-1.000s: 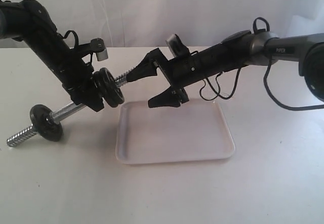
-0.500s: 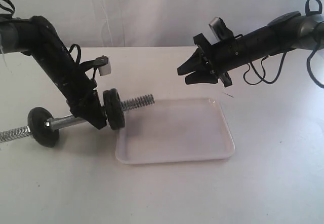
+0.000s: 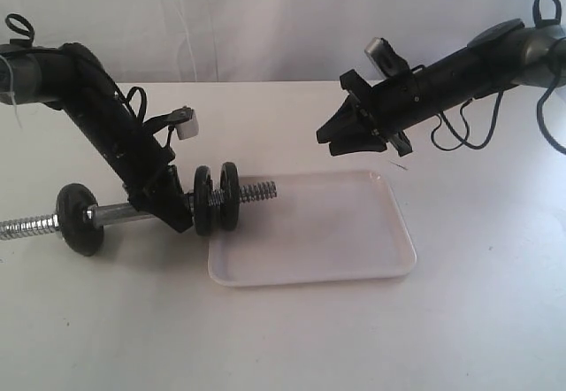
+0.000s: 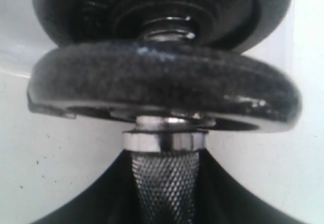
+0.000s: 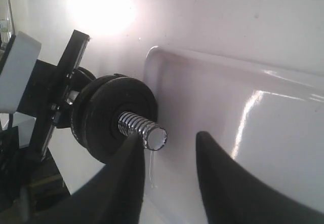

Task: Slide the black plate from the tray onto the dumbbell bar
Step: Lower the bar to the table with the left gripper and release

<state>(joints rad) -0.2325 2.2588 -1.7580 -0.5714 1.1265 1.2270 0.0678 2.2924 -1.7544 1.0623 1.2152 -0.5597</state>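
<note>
Your white table (image 3: 478, 320) carries one item lying directly on it: the pale rectangular tray (image 3: 318, 232), flat, near the centre of your surface.

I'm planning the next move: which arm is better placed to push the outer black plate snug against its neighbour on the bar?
Likely right. The left gripper is clamped on the dumbbell bar, holding it; the right gripper hangs empty near the tray, facing the black plate.

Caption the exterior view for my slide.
Left gripper holds the dumbbell bar, black plate threaded on beside a second plate; right gripper hangs above the tray.
</note>
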